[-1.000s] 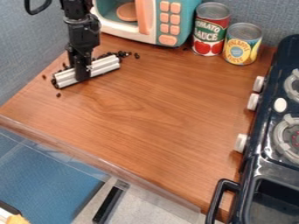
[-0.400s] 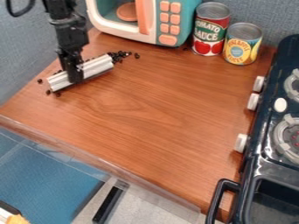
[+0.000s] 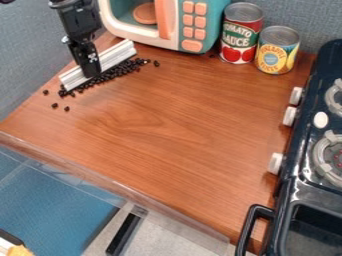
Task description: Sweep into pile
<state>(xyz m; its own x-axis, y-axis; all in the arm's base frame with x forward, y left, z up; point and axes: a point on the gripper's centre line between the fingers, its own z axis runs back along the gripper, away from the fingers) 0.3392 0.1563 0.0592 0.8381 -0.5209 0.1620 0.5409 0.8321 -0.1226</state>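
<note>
The one camera looks down at a slant on the surface (image 3: 174, 125), fairly near, facing the microwave (image 3: 167, 22).

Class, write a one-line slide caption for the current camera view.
Black gripper at a ridged metal bar, with dark beans strewn along its near side on a wooden counter.

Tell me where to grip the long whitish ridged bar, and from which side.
Take the bar near mid-length, from above, fingers across its narrow width, one on each long side. It is long, slim and straight, so a central hold should balance best.
</note>
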